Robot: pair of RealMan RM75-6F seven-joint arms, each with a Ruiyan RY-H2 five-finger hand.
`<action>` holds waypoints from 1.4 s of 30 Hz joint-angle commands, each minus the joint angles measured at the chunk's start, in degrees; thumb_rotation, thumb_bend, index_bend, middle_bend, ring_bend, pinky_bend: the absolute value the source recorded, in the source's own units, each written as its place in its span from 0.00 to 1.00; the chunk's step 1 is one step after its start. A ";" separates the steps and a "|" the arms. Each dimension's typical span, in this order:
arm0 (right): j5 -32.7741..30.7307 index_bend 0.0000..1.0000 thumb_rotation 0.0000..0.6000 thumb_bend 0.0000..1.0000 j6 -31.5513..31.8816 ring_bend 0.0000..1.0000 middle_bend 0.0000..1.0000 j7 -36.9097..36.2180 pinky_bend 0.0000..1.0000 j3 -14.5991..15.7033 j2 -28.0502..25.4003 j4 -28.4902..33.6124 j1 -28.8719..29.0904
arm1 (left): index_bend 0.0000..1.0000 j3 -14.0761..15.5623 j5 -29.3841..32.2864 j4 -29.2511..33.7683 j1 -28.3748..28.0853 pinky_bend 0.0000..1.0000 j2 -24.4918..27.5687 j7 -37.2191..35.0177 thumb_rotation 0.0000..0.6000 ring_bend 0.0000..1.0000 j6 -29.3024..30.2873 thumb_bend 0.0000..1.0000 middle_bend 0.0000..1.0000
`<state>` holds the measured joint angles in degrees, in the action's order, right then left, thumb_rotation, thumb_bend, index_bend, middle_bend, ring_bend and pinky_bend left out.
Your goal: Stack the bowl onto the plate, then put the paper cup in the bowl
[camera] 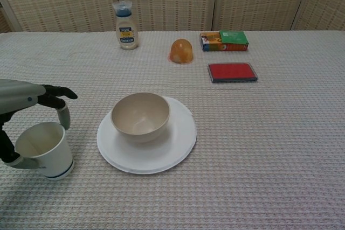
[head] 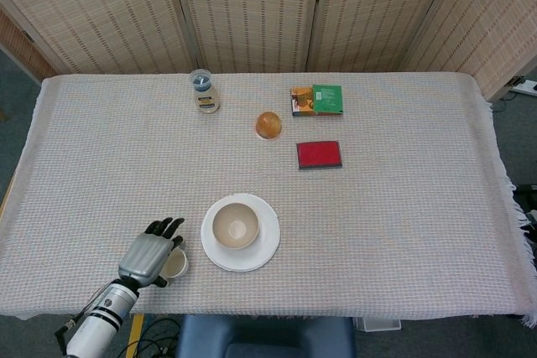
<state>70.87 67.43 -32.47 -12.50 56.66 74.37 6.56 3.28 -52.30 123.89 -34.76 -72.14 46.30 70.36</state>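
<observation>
A beige bowl sits upright in the middle of a white plate near the table's front. Left of the plate a white paper cup stands upright on the cloth. My left hand brackets the cup. Its thumb lies against the cup's left wall and its fingers arch over the far rim, still spread. The cup rests on the table. My right hand is not in either view.
At the back stand a small bottle, an orange dome-shaped object, a green and orange box and a flat red case. The cup is close to the table's front edge.
</observation>
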 commanded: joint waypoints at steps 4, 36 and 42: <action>0.21 0.09 1.00 0.18 0.33 0.00 0.09 0.13 0.00 0.09 0.00 0.15 -0.05 | 0.45 0.61 -0.23 0.28 0.40 0.14 0.03 0.27 1.00 0.00 0.84 0.18 0.07; -1.02 0.08 1.00 0.18 -0.24 0.00 0.09 0.87 0.00 -0.19 0.12 0.22 0.14 | 0.55 -9.34 14.69 3.60 -11.57 0.14 7.51 6.95 1.00 0.00 -1.68 0.18 0.07; -1.62 0.08 1.00 0.18 -0.45 0.00 0.09 0.31 0.00 -0.40 -0.11 0.14 -0.08 | 0.55 -12.08 19.57 3.27 -16.07 0.14 7.14 7.33 1.00 0.00 -2.97 0.18 0.07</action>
<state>69.28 67.02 -32.13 -12.88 56.59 74.51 6.50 -7.80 -33.79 127.30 -49.69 -64.96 53.50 67.94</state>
